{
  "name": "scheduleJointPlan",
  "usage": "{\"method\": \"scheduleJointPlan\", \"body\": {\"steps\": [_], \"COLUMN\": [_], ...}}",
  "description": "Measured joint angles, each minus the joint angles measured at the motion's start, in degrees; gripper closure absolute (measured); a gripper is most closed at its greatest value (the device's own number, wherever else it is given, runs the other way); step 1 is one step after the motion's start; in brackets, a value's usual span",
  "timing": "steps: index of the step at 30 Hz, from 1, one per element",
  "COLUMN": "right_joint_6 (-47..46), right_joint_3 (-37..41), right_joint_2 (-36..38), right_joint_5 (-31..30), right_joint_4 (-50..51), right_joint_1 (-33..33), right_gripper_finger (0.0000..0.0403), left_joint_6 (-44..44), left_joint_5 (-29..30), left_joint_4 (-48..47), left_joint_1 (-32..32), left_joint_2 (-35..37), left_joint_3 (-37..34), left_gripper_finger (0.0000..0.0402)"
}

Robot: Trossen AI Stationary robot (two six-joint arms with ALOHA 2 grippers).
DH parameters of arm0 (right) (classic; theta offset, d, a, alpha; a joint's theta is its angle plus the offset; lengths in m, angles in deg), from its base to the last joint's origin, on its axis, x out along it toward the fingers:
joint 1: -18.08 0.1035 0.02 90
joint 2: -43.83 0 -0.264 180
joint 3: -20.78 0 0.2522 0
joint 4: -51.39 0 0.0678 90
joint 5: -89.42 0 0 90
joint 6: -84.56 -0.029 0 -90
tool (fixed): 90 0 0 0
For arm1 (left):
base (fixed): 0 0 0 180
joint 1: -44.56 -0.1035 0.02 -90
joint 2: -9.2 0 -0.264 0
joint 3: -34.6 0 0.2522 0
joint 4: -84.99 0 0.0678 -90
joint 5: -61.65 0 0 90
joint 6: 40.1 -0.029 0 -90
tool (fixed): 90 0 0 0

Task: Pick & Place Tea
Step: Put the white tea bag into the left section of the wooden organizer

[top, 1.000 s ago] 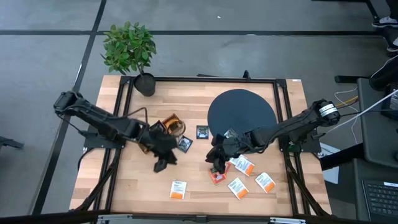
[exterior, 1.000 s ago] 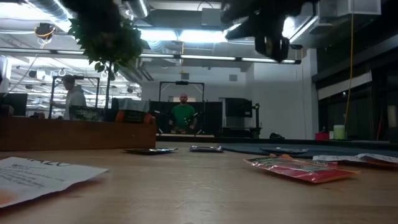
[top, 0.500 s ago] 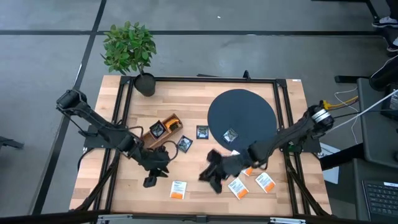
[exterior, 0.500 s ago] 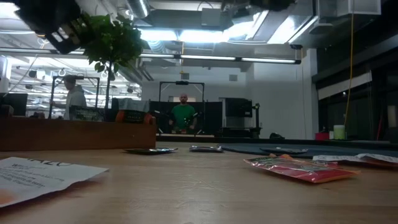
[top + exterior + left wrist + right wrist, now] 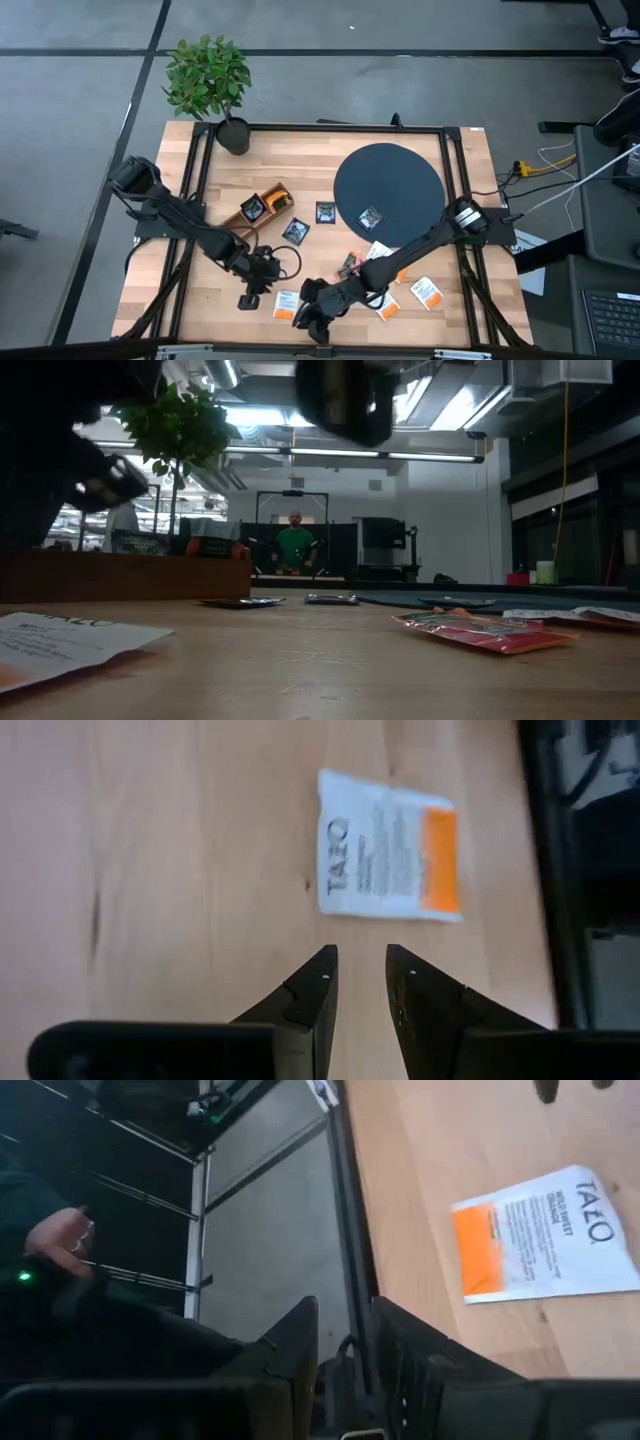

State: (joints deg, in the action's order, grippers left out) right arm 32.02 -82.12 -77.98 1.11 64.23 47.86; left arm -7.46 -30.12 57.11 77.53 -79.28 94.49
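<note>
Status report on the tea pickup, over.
Left gripper empty, slightly parted, just short of white-orange sachet. Right gripper empty, slightly parted, at table front edge. Nothing between left gripper and sachet.

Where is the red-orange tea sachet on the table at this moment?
In the high view, the red-orange sachet lies on the wooden table just below the dark round disc, beside a white sachet with an orange band, close to the right arm.

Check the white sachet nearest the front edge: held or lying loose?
Lying loose. The white sachet lies flat on the table, ahead of the left pincer, whose fingers stand slightly apart with nothing between them.
</note>
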Motion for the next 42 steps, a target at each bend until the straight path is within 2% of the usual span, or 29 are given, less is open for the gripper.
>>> {"method": "scheduleJointPlan", "body": {"steps": [5, 12, 18, 30, 37, 42], "right_joint_6": [-2.83, -4.27, -3.72, 0.75, 3.18, 3.59], "right_joint_3": [-0.29, -0.29, -0.27, -0.29, -0.37, -0.45], "right_joint_2": [-4.61, -8.70, -11.57, -12.36, -12.36, -12.32], "right_joint_5": [1.08, 1.12, 0.63, 0.34, 0.29, -1.38], "right_joint_4": [-5.24, -6.67, -6.86, -6.69, -4.39, -1.42], "right_joint_1": [-0.08, -0.14, -0.37, -3.42, -4.76, -4.76], "right_gripper_finger": [0.0304, 0.0304, 0.0304, 0.0304, 0.0304, 0.0304], "left_joint_6": [0.82, -2.63, -5.78, -6.88, -6.88, -6.88], "left_joint_5": [-0.71, 0.09, 0.65, 3.68, -0.62, -0.32], "left_joint_4": [2.59, 6.94, 6.84, 7.43, 8.28, 8.54], "left_joint_1": [0.29, 0.74, 0.74, 0.68, 0.68, 0.74], "left_joint_2": [-3.18, -6.42, -8.00, -9.00, -9.00, -8.98], "left_joint_3": [0.00, 0.04, 0.01, 0.04, 0.04, 0.04], "left_gripper_finger": [0.0318, 0.0320, 0.0320, 0.0323, 0.0327, 0.0328]}}
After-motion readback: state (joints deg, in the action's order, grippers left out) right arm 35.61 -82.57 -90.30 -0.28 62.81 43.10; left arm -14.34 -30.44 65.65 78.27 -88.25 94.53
